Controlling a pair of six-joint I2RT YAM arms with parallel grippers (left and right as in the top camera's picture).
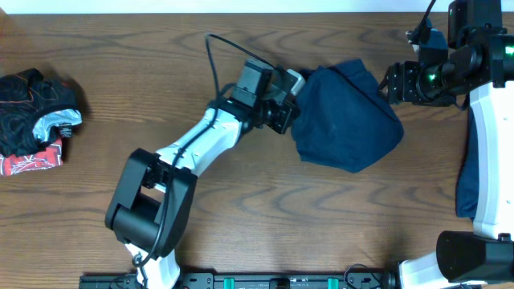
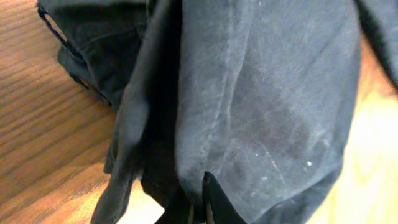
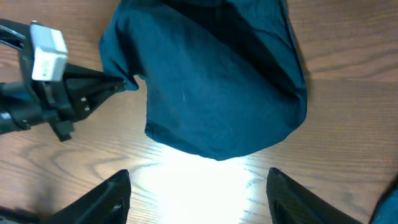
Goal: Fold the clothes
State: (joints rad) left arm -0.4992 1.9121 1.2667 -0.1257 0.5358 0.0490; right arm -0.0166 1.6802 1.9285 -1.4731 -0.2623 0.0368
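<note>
Shows navy shorts (image 1: 349,120) heaped on the wooden table (image 1: 321,225) near its far edge, right of the middle. Shows the left gripper (image 1: 291,111) clamped tight on the heap's left edge, cloth pinched between its tips. Shows the right gripper (image 1: 391,83) high above the heap's right side, jaws wide apart, holding nothing. Also shows a black, red and grey pile of clothes (image 1: 36,120) at the left edge, and another blue piece (image 1: 466,193) at the right edge.

The left pincer (image 2: 202,202) tips show in front of the shorts; the right arm (image 1: 486,144) half-hides another blue piece (image 1: 464,193).
</note>
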